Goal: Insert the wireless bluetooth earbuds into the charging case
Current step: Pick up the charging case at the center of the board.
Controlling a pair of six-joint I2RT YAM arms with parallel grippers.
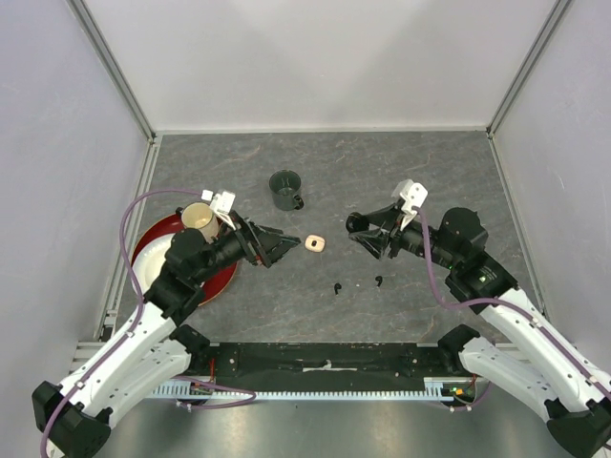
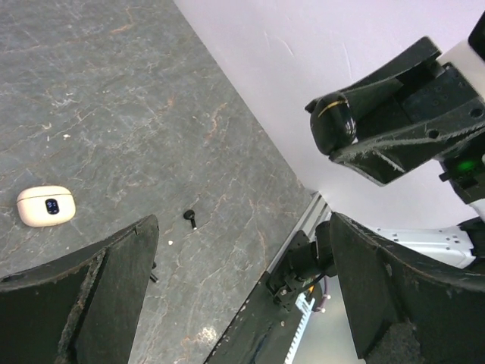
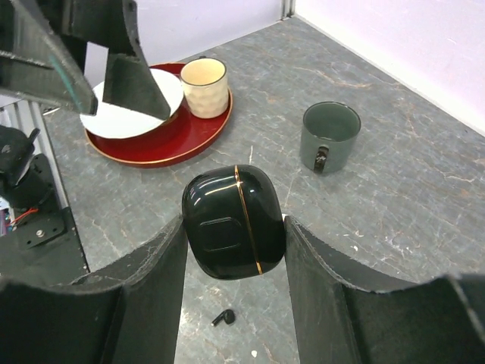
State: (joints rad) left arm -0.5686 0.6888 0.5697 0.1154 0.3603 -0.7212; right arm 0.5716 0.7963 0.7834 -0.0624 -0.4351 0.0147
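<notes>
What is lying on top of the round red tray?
A cream dimpled cup and a white round plate stand on the red tray. The left claw covers part of the plate.

Table [image 1: 430, 172]: grey, marbled, with pale and rust veins. Charging case [image 3: 227, 212] in my right end effector [image 3: 235, 231]: glossy black, thin gold line. Small case [image 2: 45, 206]: cream-white, dark window with blue dots. Earbuds [image 1: 338, 287]: black. Mug [image 1: 285, 190]: dark green. Tray [image 3: 163, 144] red, plate [image 3: 129, 114] white, cup [image 3: 204, 85] cream with a dark rim.

walls [image 1: 315, 57] white | tbl [image 1: 410, 162] grey marble-look | alu corner posts [image 1: 113, 67]
</notes>
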